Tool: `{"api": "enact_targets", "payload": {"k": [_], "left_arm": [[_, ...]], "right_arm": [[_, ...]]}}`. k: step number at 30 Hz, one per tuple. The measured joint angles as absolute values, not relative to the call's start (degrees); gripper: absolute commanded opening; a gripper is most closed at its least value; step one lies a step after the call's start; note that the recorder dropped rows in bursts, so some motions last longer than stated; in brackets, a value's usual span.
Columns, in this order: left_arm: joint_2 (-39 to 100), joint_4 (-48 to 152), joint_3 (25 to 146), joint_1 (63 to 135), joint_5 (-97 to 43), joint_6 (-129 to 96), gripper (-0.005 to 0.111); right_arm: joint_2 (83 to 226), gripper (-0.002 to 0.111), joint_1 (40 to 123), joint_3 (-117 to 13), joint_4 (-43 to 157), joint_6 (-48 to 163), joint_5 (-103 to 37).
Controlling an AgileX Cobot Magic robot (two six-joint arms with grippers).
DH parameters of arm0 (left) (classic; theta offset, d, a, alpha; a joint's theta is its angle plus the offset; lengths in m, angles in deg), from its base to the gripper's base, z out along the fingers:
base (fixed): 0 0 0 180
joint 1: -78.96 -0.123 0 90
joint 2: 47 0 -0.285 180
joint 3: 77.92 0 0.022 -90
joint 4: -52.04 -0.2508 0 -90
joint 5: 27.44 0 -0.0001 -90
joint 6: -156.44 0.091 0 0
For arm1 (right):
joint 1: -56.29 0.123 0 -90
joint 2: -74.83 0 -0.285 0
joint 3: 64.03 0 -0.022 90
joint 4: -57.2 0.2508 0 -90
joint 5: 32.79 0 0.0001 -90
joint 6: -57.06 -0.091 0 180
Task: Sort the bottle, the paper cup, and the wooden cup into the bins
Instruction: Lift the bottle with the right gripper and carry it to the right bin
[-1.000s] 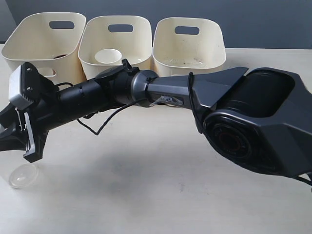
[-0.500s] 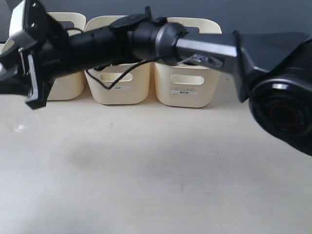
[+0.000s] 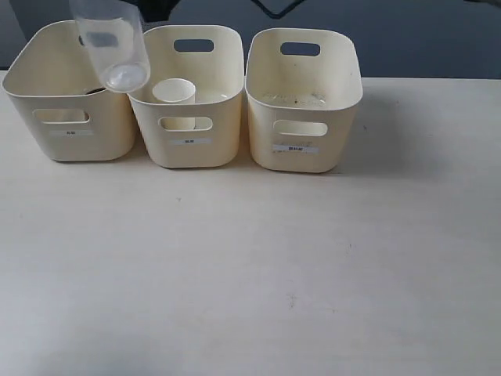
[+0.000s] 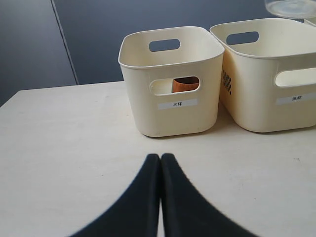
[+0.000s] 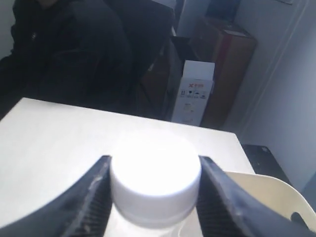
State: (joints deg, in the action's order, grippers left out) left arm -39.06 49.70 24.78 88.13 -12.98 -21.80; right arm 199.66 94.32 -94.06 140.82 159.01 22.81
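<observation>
The clear bottle (image 3: 111, 41) hangs tilted in the air above the left bin (image 3: 66, 125) and the middle bin (image 3: 188, 137), its base toward the camera. My right gripper (image 5: 155, 183) is shut on the bottle's white cap (image 5: 155, 177); the exterior view shows only a dark part of this gripper at the top edge. The white paper cup (image 3: 174, 92) stands in the middle bin. Through the left bin's handle cut-out the brown wooden cup (image 4: 185, 85) shows. The right bin (image 3: 301, 110) holds none of these things. My left gripper (image 4: 160, 159) is shut on nothing, low over the table, facing the left bin (image 4: 170, 106).
The three bins stand side by side along the far edge of the pale table (image 3: 250, 274). A dark wall is behind them. In the right wrist view a cardboard box (image 5: 193, 98) and a brown cabinet (image 5: 227, 64) stand beyond the table.
The right arm has lifted the bottle from low at the left of the table up over the bins. The arm itself has swung mostly out of the exterior view.
</observation>
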Motion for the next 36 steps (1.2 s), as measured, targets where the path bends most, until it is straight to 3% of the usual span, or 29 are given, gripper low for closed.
{"api": "enact_targets", "payload": {"k": [10, 18, 28, 36], "left_arm": [[-39.06, 49.70, 24.78, 88.13, -12.98, -21.80, 0.000], [-39.06, 49.70, 24.78, 88.13, -12.98, -21.80, 0.000], [-39.06, 49.70, 24.78, 88.13, -12.98, -21.80, 0.000], [-39.06, 49.70, 24.78, 88.13, -12.98, -21.80, 0.000]], "right_arm": [[186.05, -0.001, 88.72, -74.35, 145.53, 168.22, 17.81], [180.15, -0.001, 78.36, -60.69, 155.26, 177.15, 17.95], [180.56, -0.001, 69.62, -59.58, 156.12, 177.55, 11.71], [188.85, -0.001, 68.63, -67.02, 156.48, 177.67, 11.45]]}}
